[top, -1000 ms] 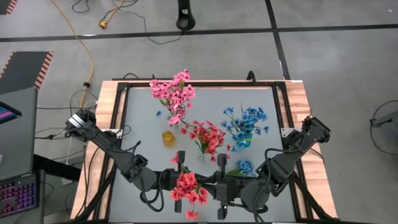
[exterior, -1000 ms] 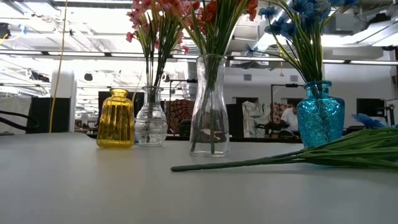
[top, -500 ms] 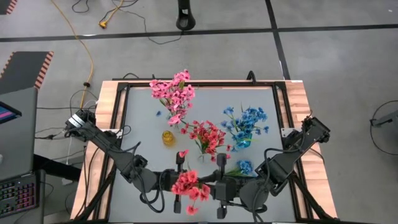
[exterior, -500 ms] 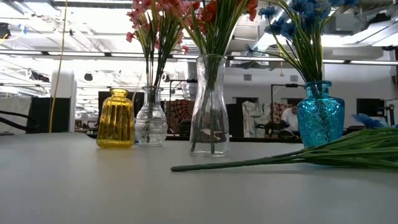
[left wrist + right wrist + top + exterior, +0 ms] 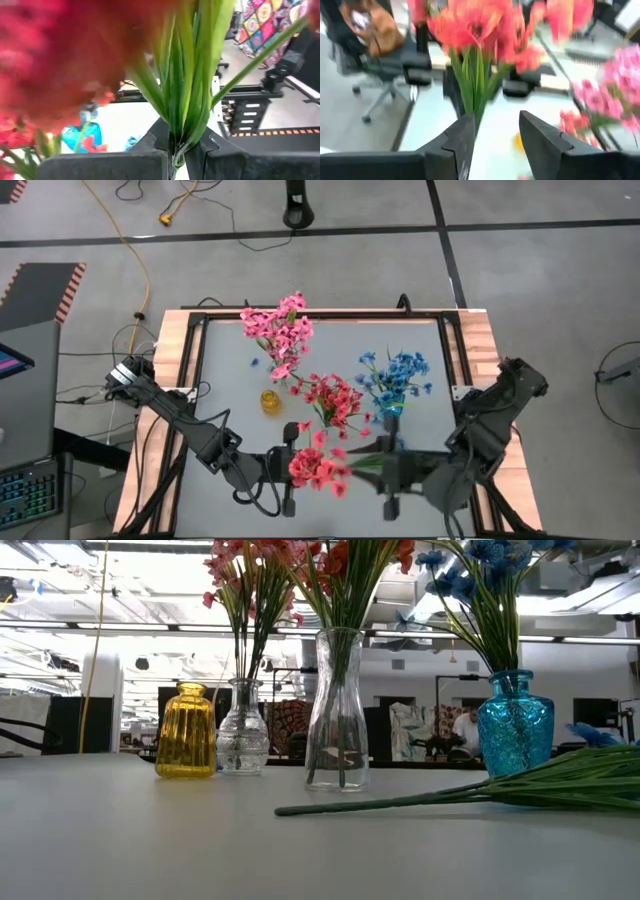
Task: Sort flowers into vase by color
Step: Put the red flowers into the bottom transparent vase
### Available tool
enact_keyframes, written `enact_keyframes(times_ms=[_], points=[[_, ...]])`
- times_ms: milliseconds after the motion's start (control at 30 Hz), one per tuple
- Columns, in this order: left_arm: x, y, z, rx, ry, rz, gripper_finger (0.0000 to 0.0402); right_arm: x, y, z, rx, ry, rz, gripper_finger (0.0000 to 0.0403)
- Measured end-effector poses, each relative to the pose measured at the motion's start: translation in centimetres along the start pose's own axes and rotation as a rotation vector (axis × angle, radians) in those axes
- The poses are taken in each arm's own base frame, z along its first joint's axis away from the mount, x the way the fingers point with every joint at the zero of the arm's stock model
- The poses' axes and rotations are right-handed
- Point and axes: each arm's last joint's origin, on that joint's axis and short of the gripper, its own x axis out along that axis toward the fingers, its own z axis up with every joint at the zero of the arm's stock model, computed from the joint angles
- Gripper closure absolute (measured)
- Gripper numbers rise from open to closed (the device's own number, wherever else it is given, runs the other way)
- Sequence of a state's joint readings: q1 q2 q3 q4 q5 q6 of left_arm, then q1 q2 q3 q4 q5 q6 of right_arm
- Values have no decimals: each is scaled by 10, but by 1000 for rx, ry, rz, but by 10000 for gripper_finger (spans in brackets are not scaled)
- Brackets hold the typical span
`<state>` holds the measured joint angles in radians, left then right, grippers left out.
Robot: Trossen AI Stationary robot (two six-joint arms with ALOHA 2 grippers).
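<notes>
My left gripper [image 5: 176,161] is shut on a coral-red flower spray [image 5: 318,468], held above the table's near edge. My right gripper [image 5: 495,142] stands open just to the spray's right [image 5: 385,477], with the spray's green stem between its fingers. Farther back, pink flowers [image 5: 283,330] stand in a small clear vase [image 5: 242,730]. Coral-red flowers [image 5: 335,398] stand in a tall clear vase [image 5: 337,710], and blue ones [image 5: 398,372] in a blue vase [image 5: 515,725]. A yellow vase [image 5: 187,730] holds nothing. Another stem [image 5: 430,798] lies flat on the table. My left gripper pinches the spray's green stem bundle [image 5: 176,150] between its two fingers, where the long leaves fan out. The fingers come nearly level from the table's left and lie across the stem. The spray is lifted clear of the table, its blossoms [image 5: 60,60] close in front of the wrist.
The vases stand in a loose row across the table's middle. The lying stem stretches toward the table's right, a blue blossom [image 5: 600,735] at its end. A wooden frame [image 5: 172,350] borders the table. Bare tabletop [image 5: 150,840] lies in front of the vases.
My right gripper has drawn away from the coral-red spray toward the table's right edge, leaving it in my left gripper. The spray has shifted a little toward the right and far side and stays clear of the table.
</notes>
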<state>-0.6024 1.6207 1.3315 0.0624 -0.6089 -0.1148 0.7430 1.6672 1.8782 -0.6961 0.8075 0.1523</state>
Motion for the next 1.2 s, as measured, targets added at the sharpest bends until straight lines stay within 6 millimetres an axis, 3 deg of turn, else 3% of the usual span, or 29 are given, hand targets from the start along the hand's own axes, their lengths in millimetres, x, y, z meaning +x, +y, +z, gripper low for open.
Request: enact_keyframes(times_ms=[133, 333, 600, 767, 1200], points=[[7, 15, 4, -6, -4, 40, 392, -6, -6, -15, 13, 113, -61, 228], [6, 41, 13, -22, 9, 79, 392, 0, 3, -37, -20, 219, -144, 241], [-15, 67, 27, -55, 54, 106, 392, 8, 15, -81, -16, 288, -199, 254], [-22, 73, 28, -32, 80, 170, 392, 6, 8, -101, 57, 293, -224, 263], [-13, 92, 23, -47, 122, 265, 392, 4, -5, -155, 272, 161, -153, 280]])
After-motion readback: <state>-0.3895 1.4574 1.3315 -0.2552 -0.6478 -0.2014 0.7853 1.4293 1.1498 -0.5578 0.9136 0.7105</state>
